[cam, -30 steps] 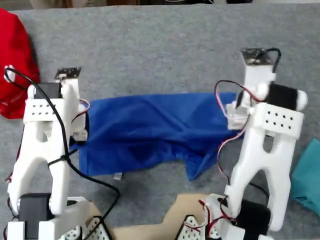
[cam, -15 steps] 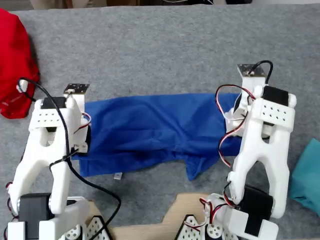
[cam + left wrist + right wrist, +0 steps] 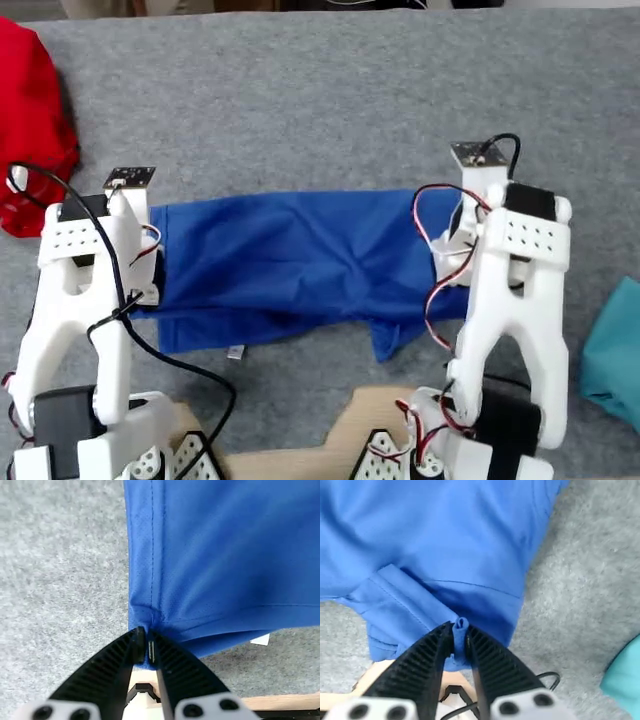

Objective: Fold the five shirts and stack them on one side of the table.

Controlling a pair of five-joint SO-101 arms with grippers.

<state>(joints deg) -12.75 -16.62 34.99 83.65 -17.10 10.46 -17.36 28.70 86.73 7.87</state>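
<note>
You were mid-fold on the blue shirt, stretched flat across the grey felt table near its front edge. Your left gripper had its jaws closed on a stitched hem corner, your right gripper likewise on a bunched fold. Next, I'd judge, open both grippers and let go, since the thin fine-mesh knit is already laid over

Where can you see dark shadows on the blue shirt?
High view: soft shadows sit in the blue shirt's creases along its near edge. Left wrist view: the shirt's edge casts a dark strip on the grey table beside the left gripper. Right wrist view: the cloth is darkest under the fold ahead of the right gripper. No glare anywhere.
</note>
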